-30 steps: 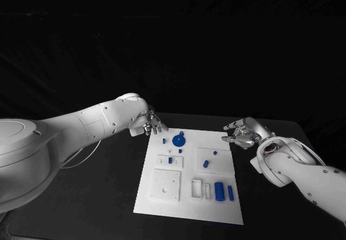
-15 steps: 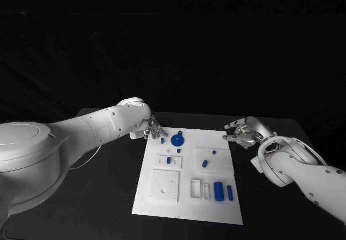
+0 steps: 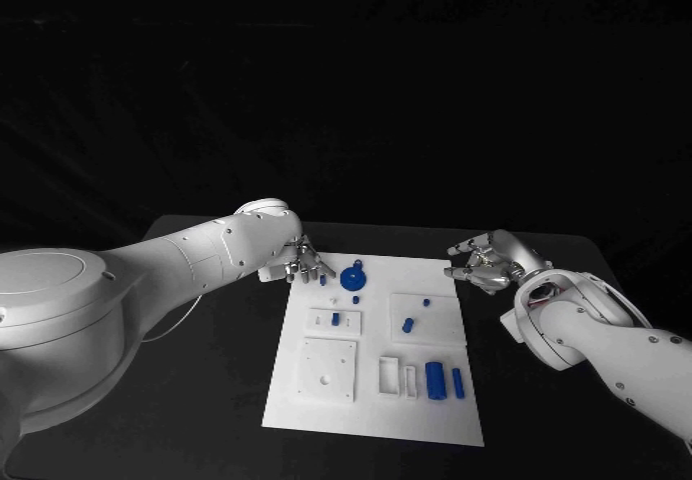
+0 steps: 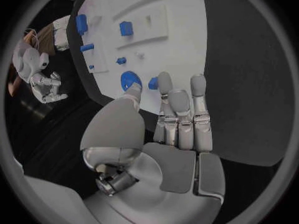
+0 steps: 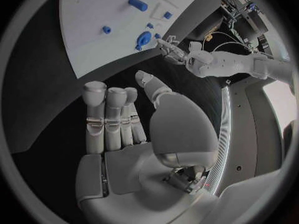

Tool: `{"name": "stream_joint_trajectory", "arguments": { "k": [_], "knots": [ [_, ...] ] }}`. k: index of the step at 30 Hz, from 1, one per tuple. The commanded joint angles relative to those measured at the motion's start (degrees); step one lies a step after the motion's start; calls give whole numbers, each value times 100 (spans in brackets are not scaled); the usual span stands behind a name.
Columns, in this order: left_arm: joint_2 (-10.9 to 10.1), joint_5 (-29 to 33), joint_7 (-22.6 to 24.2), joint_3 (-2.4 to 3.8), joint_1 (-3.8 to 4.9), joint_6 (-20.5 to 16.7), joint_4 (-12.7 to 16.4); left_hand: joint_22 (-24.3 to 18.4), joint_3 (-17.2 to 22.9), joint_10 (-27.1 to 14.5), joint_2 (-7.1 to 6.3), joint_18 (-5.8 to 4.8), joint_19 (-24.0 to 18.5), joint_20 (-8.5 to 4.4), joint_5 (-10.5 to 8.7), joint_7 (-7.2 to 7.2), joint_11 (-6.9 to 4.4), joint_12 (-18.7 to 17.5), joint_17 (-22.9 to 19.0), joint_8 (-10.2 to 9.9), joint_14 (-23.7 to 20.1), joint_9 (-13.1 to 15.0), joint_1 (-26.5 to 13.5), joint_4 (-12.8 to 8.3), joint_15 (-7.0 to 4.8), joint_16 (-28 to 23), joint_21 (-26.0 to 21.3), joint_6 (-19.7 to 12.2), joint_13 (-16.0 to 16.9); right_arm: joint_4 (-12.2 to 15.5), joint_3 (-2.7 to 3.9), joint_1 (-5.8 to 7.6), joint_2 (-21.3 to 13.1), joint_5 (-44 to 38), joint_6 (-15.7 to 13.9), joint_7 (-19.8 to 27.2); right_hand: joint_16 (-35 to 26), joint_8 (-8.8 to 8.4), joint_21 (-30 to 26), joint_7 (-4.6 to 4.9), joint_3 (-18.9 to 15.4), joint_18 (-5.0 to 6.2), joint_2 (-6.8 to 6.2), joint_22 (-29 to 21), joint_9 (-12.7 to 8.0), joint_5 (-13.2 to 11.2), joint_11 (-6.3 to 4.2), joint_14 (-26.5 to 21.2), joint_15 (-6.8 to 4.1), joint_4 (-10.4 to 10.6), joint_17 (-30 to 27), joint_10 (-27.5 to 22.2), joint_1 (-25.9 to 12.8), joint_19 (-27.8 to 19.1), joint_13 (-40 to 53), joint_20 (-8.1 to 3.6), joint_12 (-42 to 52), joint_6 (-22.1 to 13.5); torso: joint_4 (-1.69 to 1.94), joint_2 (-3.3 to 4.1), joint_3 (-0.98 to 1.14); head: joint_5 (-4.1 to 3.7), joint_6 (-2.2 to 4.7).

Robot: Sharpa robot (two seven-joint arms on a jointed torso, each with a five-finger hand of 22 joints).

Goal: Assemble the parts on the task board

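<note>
My left hand (image 3: 300, 262) has edged in over the task board's (image 3: 378, 420) far corner, fingers apart and empty, near the round blue part (image 3: 355, 277). My right hand (image 3: 488, 268), also empty, waits beside. Next: approach slowly, pinch squarely.

The board (image 3: 378, 420) lies mid-table — the left hand (image 3: 303, 263) at its far left corner, the right hand (image 3: 483, 268) off its far right corner, a disc (image 3: 355, 274) between them.
</note>
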Motion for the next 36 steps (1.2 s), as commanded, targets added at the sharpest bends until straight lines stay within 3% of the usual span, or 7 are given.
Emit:
{"name": "stream_joint_trajectory", "arguments": {
  "k": [1,7,15,19,22,25,36],
  "knots": [
    [24,-9,59,0,-14,154,-11,100,-1,74,-29,-9,-10,-20,1,-9,-6,27,-4,-29,-44,7,20,21,5,33,-30,37,7,12,5,-2,2,-22,-20,-15,4,-30,27,14,37,36,18,459,-8,14,-15,-17,-22,-12,4,-27,-12,31,-8,-26,15,32,5,-2,1,-15,-11],
    [31,10,76,0,-36,122,-29,100,-23,82,116,-11,-9,-22,93,-10,-5,25,-11,-57,-43,28,-3,-132,3,34,-26,55,5,10,5,-2,4,-23,-18,-19,8,-29,24,15,51,36,11,458,-7,27,-15,-15,-22,-9,7,-24,-24,29,-5,-27,20,37,6,-1,-3,-31,-21],
    [24,73,62,0,-43,-8,-36,99,-80,78,297,-4,2,-19,126,2,-1,16,-22,-82,-40,40,-63,-279,7,26,-33,18,1,2,6,-2,16,-23,-12,-24,8,-29,24,15,51,36,11,458,-7,27,-15,-15,-22,-9,7,-24,-24,29,-5,-27,20,37,4,-6,12,-26,-21],
    [18,133,56,0,-44,-37,-32,99,-248,77,589,-1,7,-17,158,6,1,10,-27,-94,-36,33,-83,-521,8,24,-38,17,-3,-5,6,-2,18,-23,-8,-25,2,-29,35,14,76,35,8,460,-7,37,-16,-17,-23,-10,4,-25,-29,29,-5,-27,19,38,6,-5,8,-26,-25],
    [22,225,51,0,-44,-60,-35,98,-306,73,816,-1,5,-18,374,4,-1,7,-30,-92,-38,37,-13,-677,6,19,-42,10,-4,-7,6,-2,16,-24,-3,-27,2,-29,35,14,76,35,8,460,-7,37,-16,-17,-23,-10,4,-25,-29,29,-5,-27,19,38,12,-2,10,-36,-21],
    [31,338,38,0,-44,-58,-36,96,-481,63,986,-5,5,-18,442,1,-1,2,-30,-93,-34,35,45,-868,8,19,-50,-1,-7,-8,6,-2,14,-44,2,-31,2,-29,35,14,76,35,8,460,-7,37,-16,-17,-23,-10,4,-25,-29,29,-5,-27,19,38,19,1,12,-38,-11],
    [77,461,24,0,-44,13,-58,100,-507,60,1137,-9,-1,-21,473,-12,-10,5,-31,-86,-46,34,202,-1071,3,16,-55,1,-6,-35,5,-2,47,-67,29,-33,14,-30,41,14,93,35,9,461,-7,35,-16,-14,-24,-11,14,-20,-40,29,1,-28,28,48,12,4,10,-7,-23]
  ]
}}
